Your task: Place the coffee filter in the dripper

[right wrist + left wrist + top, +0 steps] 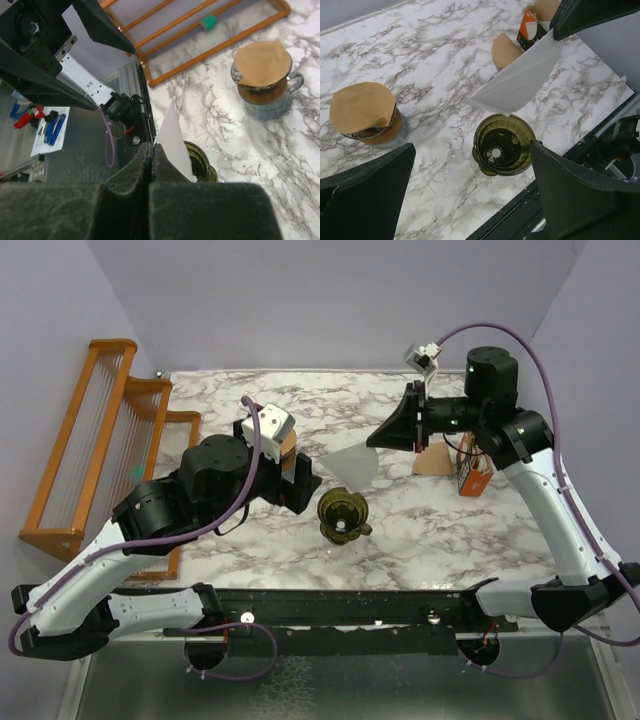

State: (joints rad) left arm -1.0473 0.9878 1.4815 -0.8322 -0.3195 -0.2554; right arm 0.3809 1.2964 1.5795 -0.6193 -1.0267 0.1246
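Observation:
The coffee filter (pixel 352 465), white and folded flat, hangs in the air from my right gripper (pixel 392 432), which is shut on its upper edge. In the left wrist view the filter (pixel 520 80) slopes down, and its lower corner sits just above the far rim of the dripper (pixel 504 144). The dark olive dripper (pixel 342 512) stands upright and empty on the marble. In the right wrist view the shut gripper (pixel 152 147) pinches the filter (pixel 172 137), with the dripper (pixel 202 167) partly hidden behind it. My left gripper (pixel 303 483) is open beside the dripper's left side and holds nothing.
A glass cup topped with a brown paper disc (pixel 365 112) stands left of the dripper. A tan fan-shaped paper (pixel 432 460) and an orange box (pixel 470 478) lie under the right arm. A wooden rack (pixel 90 440) lines the table's left edge.

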